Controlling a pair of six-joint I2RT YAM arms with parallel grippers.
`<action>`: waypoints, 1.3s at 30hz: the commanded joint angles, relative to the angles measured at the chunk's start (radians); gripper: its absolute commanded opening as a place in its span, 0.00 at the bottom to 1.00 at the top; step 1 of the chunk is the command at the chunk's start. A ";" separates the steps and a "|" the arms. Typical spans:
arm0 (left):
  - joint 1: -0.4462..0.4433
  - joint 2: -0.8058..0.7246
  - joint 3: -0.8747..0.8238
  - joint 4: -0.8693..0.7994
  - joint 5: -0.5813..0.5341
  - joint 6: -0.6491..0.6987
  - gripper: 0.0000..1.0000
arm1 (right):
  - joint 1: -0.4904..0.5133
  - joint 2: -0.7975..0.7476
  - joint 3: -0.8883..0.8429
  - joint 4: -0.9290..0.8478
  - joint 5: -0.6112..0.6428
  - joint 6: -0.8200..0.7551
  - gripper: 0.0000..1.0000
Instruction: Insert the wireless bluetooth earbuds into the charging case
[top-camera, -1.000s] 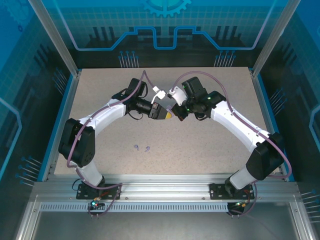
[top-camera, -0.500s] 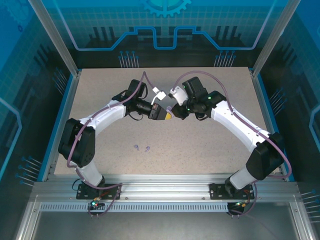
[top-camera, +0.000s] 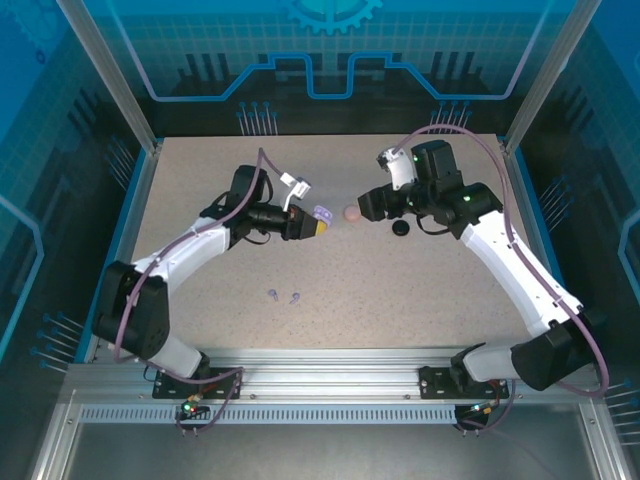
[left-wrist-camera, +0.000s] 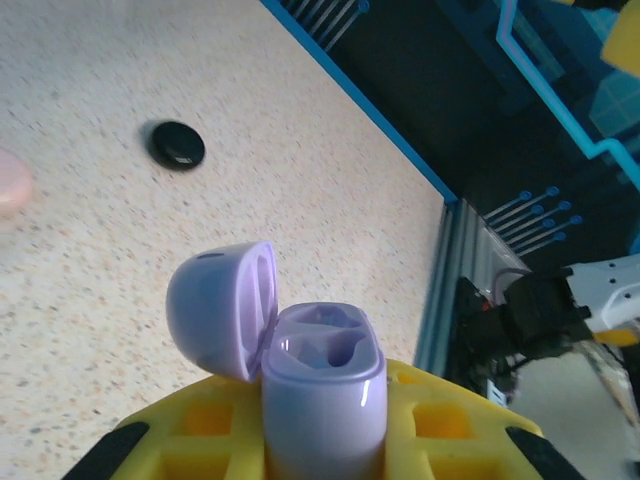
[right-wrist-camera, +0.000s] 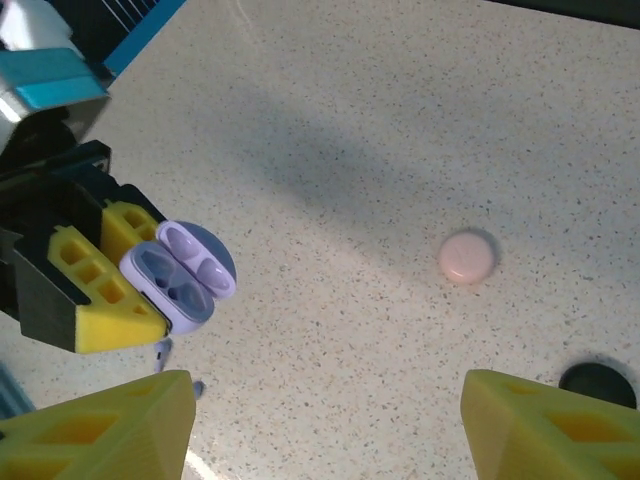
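Observation:
My left gripper (top-camera: 314, 224) is shut on the lilac charging case (left-wrist-camera: 325, 395), which stands between its yellow pads (left-wrist-camera: 200, 425). The case's lid (left-wrist-camera: 220, 310) is swung open and both wells look empty. The same case (right-wrist-camera: 172, 276) shows at the left of the right wrist view. Two tiny lilac earbuds (top-camera: 273, 294) (top-camera: 294, 298) lie on the table nearer the arm bases, below the case. My right gripper (top-camera: 362, 207) hangs open to the right of the case, holding nothing; its yellow fingertips (right-wrist-camera: 100, 430) stand wide apart.
A round pink case (top-camera: 351, 213) lies closed on the table between the two grippers. A round black case (top-camera: 401, 228) lies just right of it, under the right arm. Blue rails border the speckled table (top-camera: 420, 300).
The two grippers, which met over the case, have drawn apart. The right one opened and pulled back to the right. The left one swung left with the case, whose lid now stands open.

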 joint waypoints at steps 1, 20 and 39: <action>0.004 -0.084 -0.066 0.174 -0.120 -0.041 0.00 | -0.004 -0.001 -0.065 -0.011 -0.040 0.160 0.72; 0.032 -0.307 -0.240 0.392 -0.615 -0.139 0.00 | 0.425 0.317 -0.209 0.070 0.222 0.711 0.71; 0.065 -0.357 -0.274 0.432 -0.724 -0.258 0.00 | 0.624 0.711 0.252 -0.276 0.409 0.962 0.67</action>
